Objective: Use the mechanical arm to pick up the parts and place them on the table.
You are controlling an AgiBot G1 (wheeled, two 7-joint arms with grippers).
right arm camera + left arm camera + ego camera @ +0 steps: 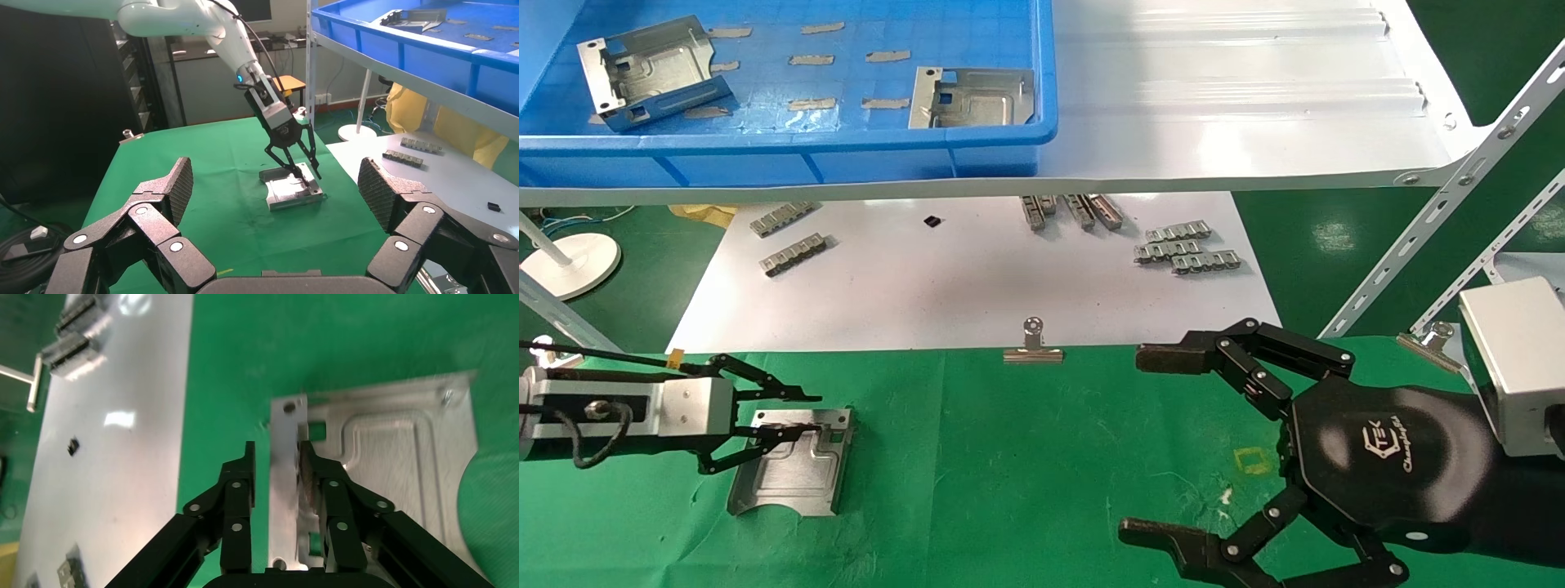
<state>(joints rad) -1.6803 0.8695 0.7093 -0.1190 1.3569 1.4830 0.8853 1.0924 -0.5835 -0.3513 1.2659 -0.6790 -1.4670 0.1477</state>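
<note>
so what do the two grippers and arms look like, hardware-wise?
Left gripper: thin black linkage fingers on a silver block, loose black cable, white arm. Right gripper: chunky black jointed fingers with textured pads, glossy hexagonal black palm with white logo, silver box wrist.

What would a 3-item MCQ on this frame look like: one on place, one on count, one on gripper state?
1. Where does the plate at the left gripper lie?
A. in the bin
B. on the green table
C. on the white board

2. How many sheet-metal plates lie in the blue bin?
A. one
B. two
C. four

3. How is the right gripper?
A. open, empty
B. shut on a plate
C. shut on a binder clip

Key: 1 B, the sheet-metal plate lies flat on the green table; 2 B, one plate at the bin's left and another near its right wall; 3 A, its fingers are spread with only cloth between them.
</note>
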